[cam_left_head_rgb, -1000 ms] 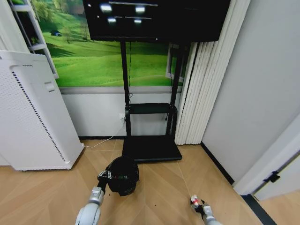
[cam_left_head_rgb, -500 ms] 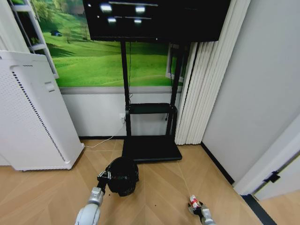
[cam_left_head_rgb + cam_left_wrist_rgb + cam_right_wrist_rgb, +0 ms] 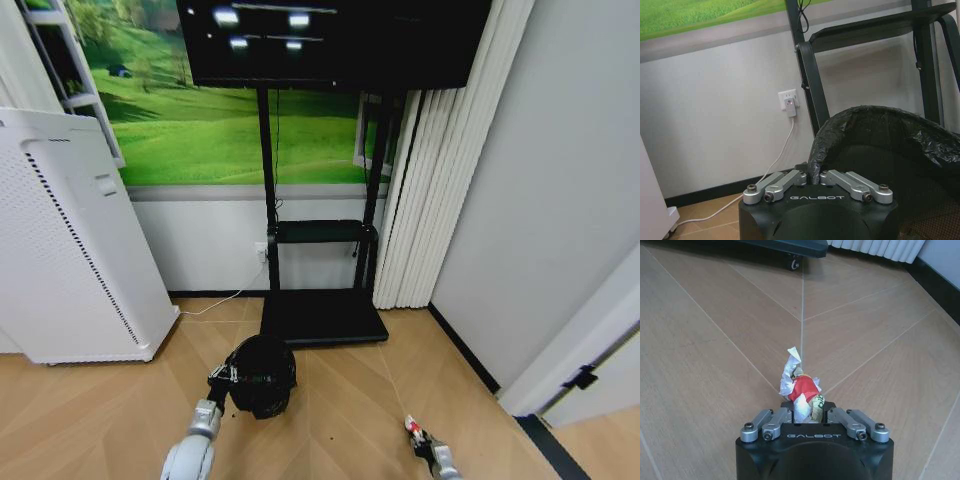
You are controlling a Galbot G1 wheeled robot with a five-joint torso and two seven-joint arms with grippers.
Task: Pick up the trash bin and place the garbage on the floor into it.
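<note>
- Wrapper (image 3: 801, 390), crumpled red and white, is between the closing fingers of the right gripper (image 3: 809, 416) and sticks out beyond the fingertips over the wood floor (image 3: 700, 365).
- Right gripper, head view (image 3: 418, 436): low over the floor, well to the right of the bin (image 3: 262, 375) and nearer the robot than the bin is; the red-and-white scrap (image 3: 410, 427) shows at its tip.
- Left gripper (image 3: 816, 176): clamped on the near rim of the bin, one finger inside and one outside, with the black liner (image 3: 875, 125) bunched at the grip. In the head view the left gripper (image 3: 224, 379) sits on the bin's left edge.
- Bin: black, round, lined, mouth open upward, in front of the TV stand base (image 3: 322, 318) and to the right of the white appliance (image 3: 70, 250). Whether it rests on the floor or is held just above it cannot be told.
- Step in hand, as judged: closing on the wrapper to pick it up from the floor. One litter item is between the fingers; no other litter is to be seen on the floor around the bin.
- To do it well: keep the pinch firm, since the paper is light and only partly caught; lift clear of the floor before travelling toward the bin; bring the fingertips over the mouth, past the liner's edge, before letting go; hold the bin level throughout.
- Risk: a release made short of the rim would drop the wrapper beside the bin.
</note>
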